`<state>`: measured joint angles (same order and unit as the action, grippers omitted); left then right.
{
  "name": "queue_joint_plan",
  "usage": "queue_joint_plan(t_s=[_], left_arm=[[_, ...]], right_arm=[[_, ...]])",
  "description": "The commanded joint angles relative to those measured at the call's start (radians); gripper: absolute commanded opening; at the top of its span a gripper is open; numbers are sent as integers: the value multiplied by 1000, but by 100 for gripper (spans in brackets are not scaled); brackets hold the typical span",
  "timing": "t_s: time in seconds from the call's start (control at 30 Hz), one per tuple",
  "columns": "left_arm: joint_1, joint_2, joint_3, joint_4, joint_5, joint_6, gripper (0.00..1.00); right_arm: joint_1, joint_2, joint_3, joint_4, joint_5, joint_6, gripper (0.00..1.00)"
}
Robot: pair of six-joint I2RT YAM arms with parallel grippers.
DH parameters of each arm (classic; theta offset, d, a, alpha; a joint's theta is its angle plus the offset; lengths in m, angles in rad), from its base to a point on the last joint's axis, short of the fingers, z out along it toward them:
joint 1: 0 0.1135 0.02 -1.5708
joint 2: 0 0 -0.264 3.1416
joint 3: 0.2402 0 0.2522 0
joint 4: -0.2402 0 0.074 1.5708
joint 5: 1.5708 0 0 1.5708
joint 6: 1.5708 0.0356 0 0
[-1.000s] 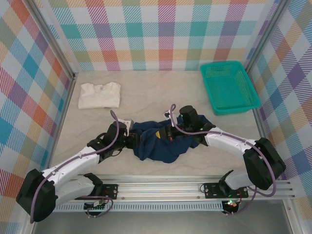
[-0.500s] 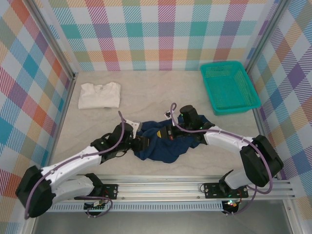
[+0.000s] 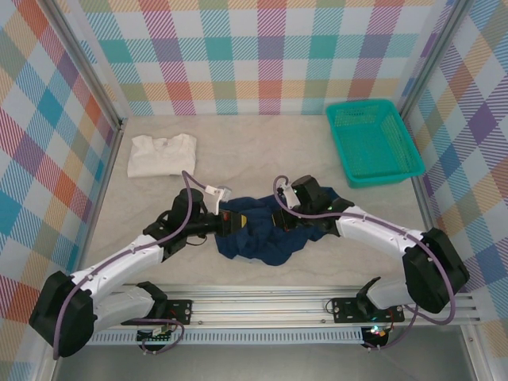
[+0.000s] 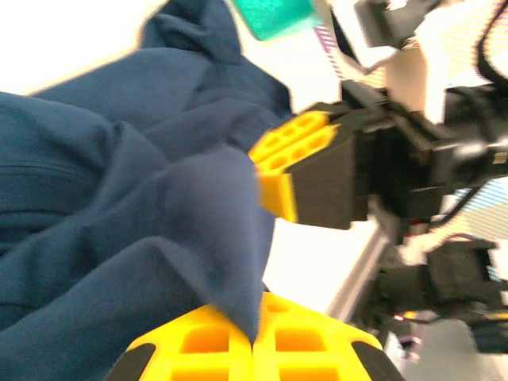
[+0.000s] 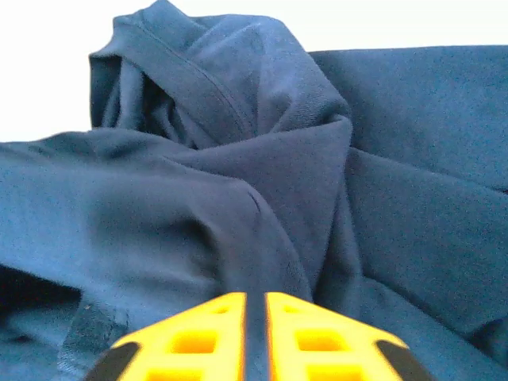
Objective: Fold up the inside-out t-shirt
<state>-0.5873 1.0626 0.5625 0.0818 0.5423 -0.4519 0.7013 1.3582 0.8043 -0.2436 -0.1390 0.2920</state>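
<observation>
Left pincer (image 4: 255, 317) pinches the frame-left edge of the t-shirt (image 3: 258, 238); your right pincer (image 5: 254, 305), grip unclear, sits mid-cloth just frame-right.

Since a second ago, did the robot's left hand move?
Yes. The left gripper slid to the right, toward the teal basket's side of the table, going farther onto the navy t-shirt. It is now pinched shut on the cloth.

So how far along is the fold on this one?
No fold looks done: the navy t-shirt lies bunched in a heap on the table. In hand: the left gripper is shut on a ridge of the cloth; the right gripper sits against it, grip unclear. Left: spreading it flat and every fold.
</observation>
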Motion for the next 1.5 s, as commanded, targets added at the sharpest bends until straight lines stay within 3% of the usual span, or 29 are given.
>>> queue_joint_plan(t_s=[0.0, 0.27, 0.47, 0.8, 1.13, 1.23, 1.47], left_arm=[[11, -14, -13, 93, 122, -60, 0], [11, -3, 5, 72, 124, -62, 0], [11, -6, 14, 61, 114, -62, 0], [12, -26, 22, 29, 97, -51, 0], [14, -33, 25, -45, 4, -21, 0], [14, -35, 36, -110, -97, -5, 0], [15, 15, 64, -192, -261, -3, 2]], right_arm=[[43, -86, -15, -22, 86, -60, 24], [180, -221, -122, 101, 27, -119, 41], [246, -110, -109, 181, 59, -83, 43], [270, 22, -67, 194, 110, -61, 47], [268, -49, -71, 138, 162, -62, 6], [268, -102, -80, 100, 182, -52, 0], [238, -242, -129, 93, 202, 21, 0]])
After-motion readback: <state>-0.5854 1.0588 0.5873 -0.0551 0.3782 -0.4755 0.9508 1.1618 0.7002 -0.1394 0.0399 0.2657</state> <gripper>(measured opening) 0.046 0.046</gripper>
